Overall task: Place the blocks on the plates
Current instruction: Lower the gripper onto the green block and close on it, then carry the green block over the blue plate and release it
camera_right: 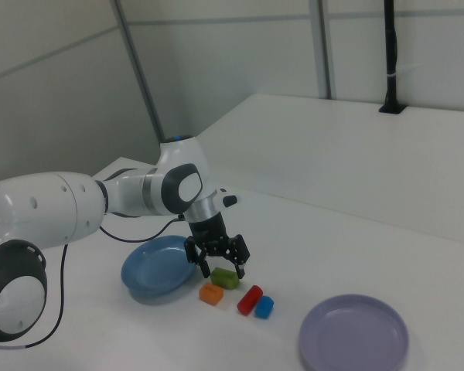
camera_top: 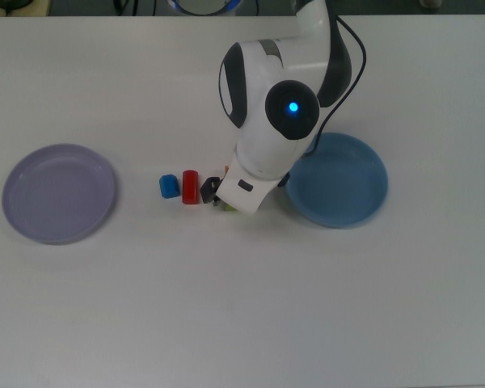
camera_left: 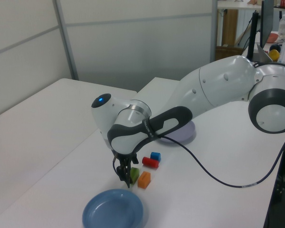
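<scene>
My gripper (camera_right: 221,271) is low over the table, open, with one finger on each side of the green block (camera_right: 226,279). In the left view the gripper (camera_left: 125,177) hangs just beside the green block (camera_left: 135,175). The orange block (camera_right: 211,293) lies beside it, then the red block (camera_right: 250,300) and the blue cube (camera_right: 264,307). In the top view the arm hides the green and orange blocks; the red block (camera_top: 190,187) and blue cube (camera_top: 169,186) show. Both the lavender plate (camera_top: 59,192) and the light blue plate (camera_top: 339,182) hold nothing.
The white arm and its black cable (camera_left: 218,178) arch over the table's middle in the left view and partly hide the lavender plate (camera_left: 183,137). The light blue plate (camera_left: 113,209) lies close to the gripper.
</scene>
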`<state>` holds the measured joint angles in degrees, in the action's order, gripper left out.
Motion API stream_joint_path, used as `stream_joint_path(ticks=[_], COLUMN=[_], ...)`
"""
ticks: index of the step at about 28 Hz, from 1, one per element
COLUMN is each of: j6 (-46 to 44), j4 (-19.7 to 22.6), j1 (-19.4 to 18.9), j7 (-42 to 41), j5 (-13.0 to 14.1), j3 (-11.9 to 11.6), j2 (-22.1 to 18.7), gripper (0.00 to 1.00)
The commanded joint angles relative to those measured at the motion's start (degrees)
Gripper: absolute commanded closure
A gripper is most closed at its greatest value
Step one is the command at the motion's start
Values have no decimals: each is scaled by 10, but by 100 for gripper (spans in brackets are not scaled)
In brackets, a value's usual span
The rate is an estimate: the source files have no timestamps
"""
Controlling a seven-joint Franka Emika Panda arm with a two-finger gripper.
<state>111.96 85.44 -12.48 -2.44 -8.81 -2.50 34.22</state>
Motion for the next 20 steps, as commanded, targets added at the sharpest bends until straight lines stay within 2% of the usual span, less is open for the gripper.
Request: stream_joint_path(ticks=[1,3,4,6,9,18,20], j6=[19,19,18,18,18,14,10], j4=[10,10,10,10,6,3,-9], j1=[-5,-6,-5,-5,-3,0,1], j7=[19,18,17,15,14,15,16], j5=[-17,-23,-30,-31,-24,-21,-19], j3=[-1,-1,-1,-1,-1,-2,-1], j2=[1,1,1,1,0,-7,-16], gripper=[1,21,43,64,100,100,100])
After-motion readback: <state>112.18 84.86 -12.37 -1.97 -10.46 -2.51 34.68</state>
